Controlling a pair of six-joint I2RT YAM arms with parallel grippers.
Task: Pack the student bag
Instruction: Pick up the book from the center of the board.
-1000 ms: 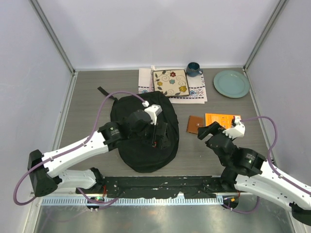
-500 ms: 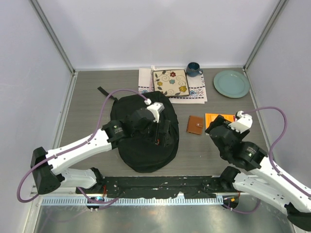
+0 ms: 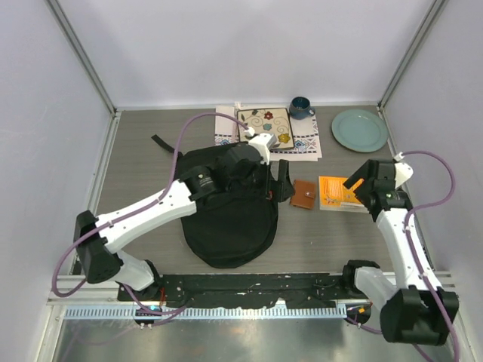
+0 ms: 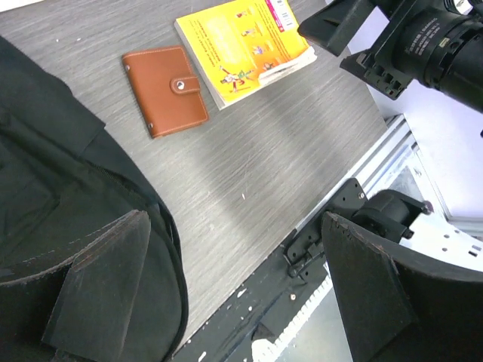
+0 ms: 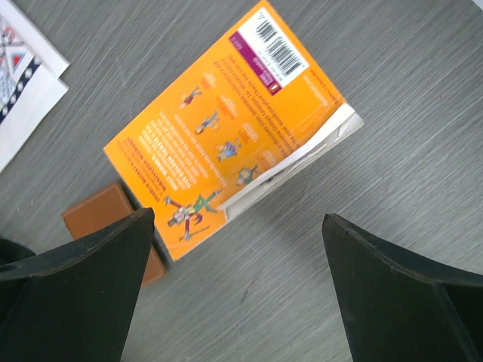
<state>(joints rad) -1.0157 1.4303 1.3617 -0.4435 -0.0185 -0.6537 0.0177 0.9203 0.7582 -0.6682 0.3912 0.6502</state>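
Note:
The student bag (image 3: 226,219) is a large black backpack lying flat in the middle of the table; its edge shows in the left wrist view (image 4: 68,181). A brown wallet (image 3: 304,194) lies just right of it, beside an orange book (image 3: 333,194). My left gripper (image 3: 281,182) is open and empty, hovering at the bag's right edge, left of the wallet (image 4: 166,90). My right gripper (image 3: 358,185) is open and empty, above the book's right end (image 5: 226,136). The wallet's corner (image 5: 106,219) shows by its left finger.
A floral-patterned book (image 3: 265,128) lies on a patterned cloth (image 3: 302,143) at the back. A dark blue mug (image 3: 300,107) stands behind it and a green plate (image 3: 359,130) sits at the back right. Grey walls close the table on three sides.
My left gripper has moved from over the bag's middle to its right edge near the wallet. My right arm has swung back and right, its gripper now over the orange book.

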